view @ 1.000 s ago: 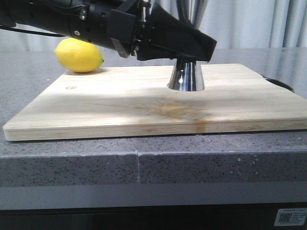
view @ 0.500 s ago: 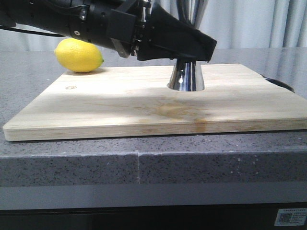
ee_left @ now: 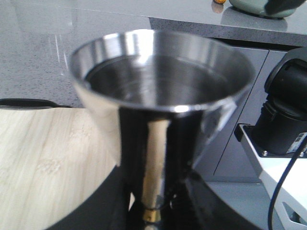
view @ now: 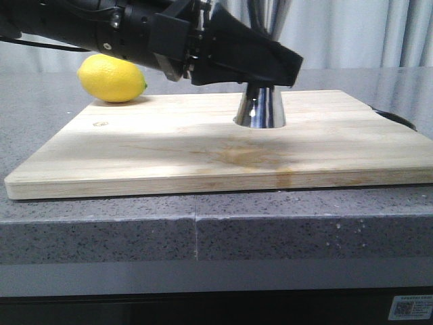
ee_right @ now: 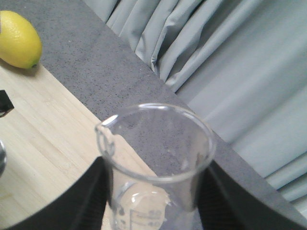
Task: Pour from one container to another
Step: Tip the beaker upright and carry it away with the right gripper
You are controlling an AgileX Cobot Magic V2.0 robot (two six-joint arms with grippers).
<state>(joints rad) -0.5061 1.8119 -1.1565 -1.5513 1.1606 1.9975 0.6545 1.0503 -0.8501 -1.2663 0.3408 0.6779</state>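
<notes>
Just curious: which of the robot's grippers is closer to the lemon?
Left. The left gripper, clamped around the jigger, reaches past the lemon; the right gripper holds the glass beaker farther off.

Hourglass-shaped double jigger (ee_left: 160, 96) of mirror-polished steel, thin gold band at its waist; small clear glass beaker (ee_right: 156, 167), smooth; pale, matt wooden board (view: 203, 145); speckled grey stone counter (view: 270, 230); dimpled yellow lemon (view: 111, 78).

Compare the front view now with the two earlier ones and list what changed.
The jigger, gripped by the left claw, shifted slightly left above the board, still held in the air. Lemon and board stayed put. No grip changed.
</notes>
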